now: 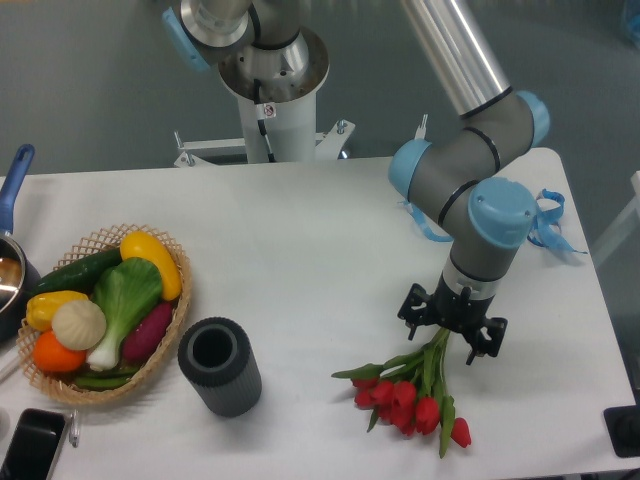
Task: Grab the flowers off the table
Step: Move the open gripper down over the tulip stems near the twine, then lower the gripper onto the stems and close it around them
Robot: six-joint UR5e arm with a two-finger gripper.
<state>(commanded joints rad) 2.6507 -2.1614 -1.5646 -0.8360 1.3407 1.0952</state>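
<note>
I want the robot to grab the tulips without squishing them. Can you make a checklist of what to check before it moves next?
1. Gripper is above the tulips' stems, not the red blooms: ok.
2. Fingers are open wide enough to go around the stems: ok.
3. Tulips lie flat on the white table: ok.
4. Blue ribbon is away from the gripper: ok.
5. Dark cylinder and vegetable basket are out of the way: ok.
</note>
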